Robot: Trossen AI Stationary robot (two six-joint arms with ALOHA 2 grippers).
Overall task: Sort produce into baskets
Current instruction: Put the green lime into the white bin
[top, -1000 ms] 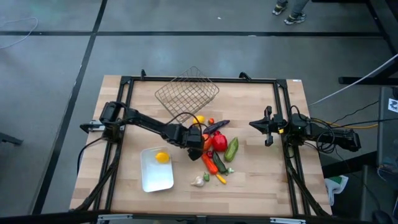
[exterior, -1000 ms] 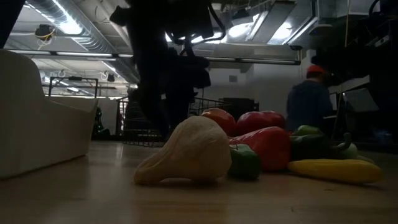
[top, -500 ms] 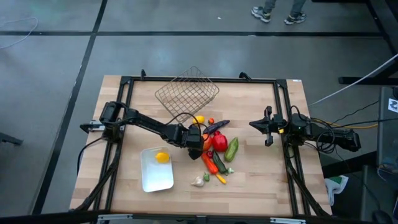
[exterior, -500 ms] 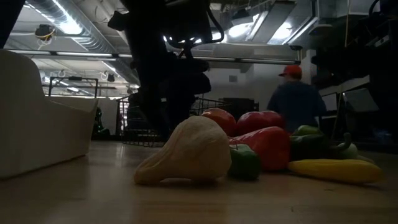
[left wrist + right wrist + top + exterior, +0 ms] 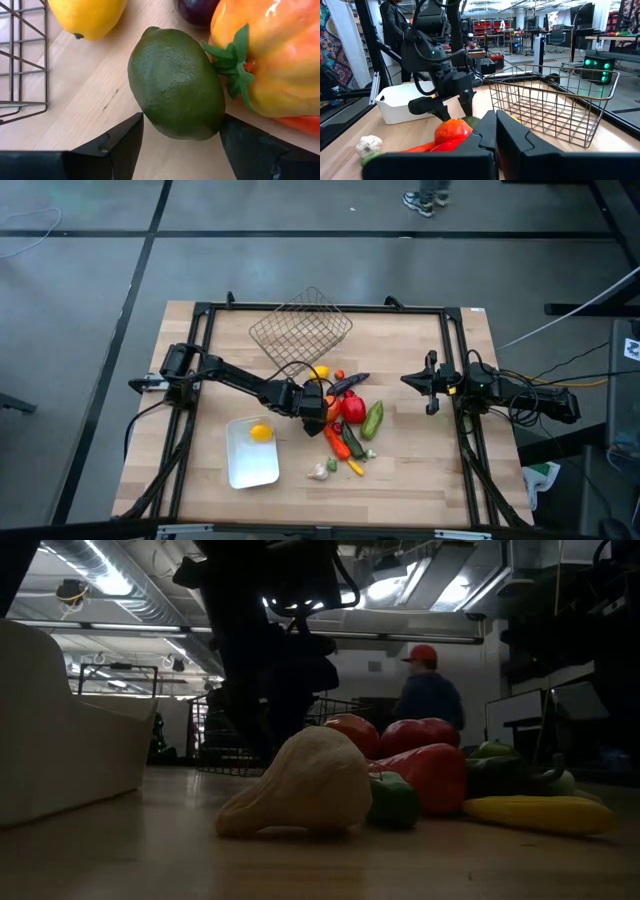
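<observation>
Left gripper (image 5: 175, 137) is down at table level in the produce pile, fingers spread wide on either side of a dark green lime-shaped fruit (image 5: 176, 84) (could be the avocado, hard to say); the pads bracket it but are not visibly pressing, so the grasp looks not yet made. The fruit lies on the bare wood, touching an orange-red pepper (image 5: 272, 55) with a green stem on one side, which leaves little room for that finger. Just beyond it sit a yellow lemon (image 5: 87, 16) and a purple piece that is probably the eggplant (image 5: 197, 11). A corner of the wire basket (image 5: 22, 60) is close by, so likely a short carry if that is this item's destination. From overhead, the rest of the pile (image 5: 350, 425) sits mid-table right of the left gripper (image 5: 312, 402), with a garlic bulb (image 5: 319, 471) at its near edge. The white tray (image 5: 243, 469) lies beside the pile and already holds one lemon (image 5: 261, 432); the wire basket (image 5: 300, 330) stands farther back and appears empty. Judgement: sorting is at an early stage, most produce still on the table. Right gripper (image 5: 425, 383) waits well apart at the right side of the table, fingers closed on nothing, pointed at the pile. A person (image 5: 425, 690) in a red cap stands in the room behind.
</observation>
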